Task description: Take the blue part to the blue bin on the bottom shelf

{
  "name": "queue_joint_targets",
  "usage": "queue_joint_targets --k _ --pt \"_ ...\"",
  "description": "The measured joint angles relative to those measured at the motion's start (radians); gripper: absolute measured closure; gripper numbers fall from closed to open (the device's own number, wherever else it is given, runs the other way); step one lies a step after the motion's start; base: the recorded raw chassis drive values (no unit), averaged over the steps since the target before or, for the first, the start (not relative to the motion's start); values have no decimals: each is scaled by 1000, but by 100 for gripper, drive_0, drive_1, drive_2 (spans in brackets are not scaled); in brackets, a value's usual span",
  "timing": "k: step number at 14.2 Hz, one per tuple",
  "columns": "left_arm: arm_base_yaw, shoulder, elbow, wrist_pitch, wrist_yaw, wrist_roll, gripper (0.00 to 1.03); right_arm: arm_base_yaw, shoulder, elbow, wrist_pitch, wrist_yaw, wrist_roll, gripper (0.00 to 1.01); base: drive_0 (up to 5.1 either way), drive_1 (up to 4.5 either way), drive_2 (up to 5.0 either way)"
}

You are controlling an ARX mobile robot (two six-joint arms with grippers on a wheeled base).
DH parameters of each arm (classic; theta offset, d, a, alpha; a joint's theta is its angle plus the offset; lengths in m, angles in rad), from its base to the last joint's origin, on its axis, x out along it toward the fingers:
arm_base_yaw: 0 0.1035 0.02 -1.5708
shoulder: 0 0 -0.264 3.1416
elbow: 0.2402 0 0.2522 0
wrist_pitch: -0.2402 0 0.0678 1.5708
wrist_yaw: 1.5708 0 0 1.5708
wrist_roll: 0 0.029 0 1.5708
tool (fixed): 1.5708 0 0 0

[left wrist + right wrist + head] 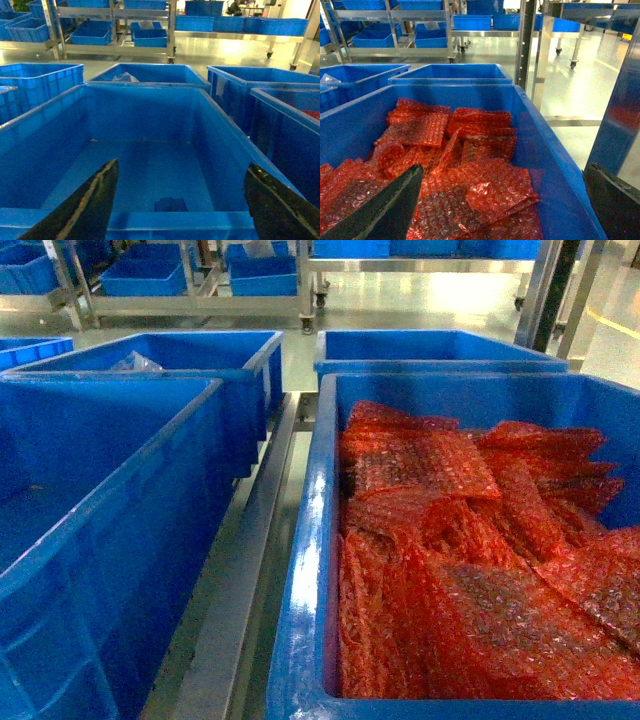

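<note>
We saw the blue part (pixel 171 204) lying flat on the floor of the left blue bin (pixel 150 100), at six o'clock, between the spread fingers of our left gripper (pixel 182 200), which held nothing. Our right gripper (pixel 505 205) hung wider open and empty over the right bin (pixel 555 165) of red bubble-wrap bags (pixel 450 165). We judged the risks plain: the part was small, dark blue and low, nearly the tint of the smooth, glossy moulded plastic, so a descent could miss it or scrape the floor. The bags, crinkled and slippery, could snag a finger. The bottom shelf showed only as brushed steel rails (pixel 250 570) between bins.
</note>
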Motion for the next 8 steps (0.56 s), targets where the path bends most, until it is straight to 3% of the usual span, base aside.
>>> queue_joint_targets --k 2,3,8 --pt "0 0 0 0 0 0 7 0 0 0 0 0 0 3 0 0 0" --pt "0 0 0 0 0 1 3 0 0 0 0 0 0 3 0 0 0" --pt "0 0 0 0 0 1 5 0 0 0 0 0 0 3 0 0 0"
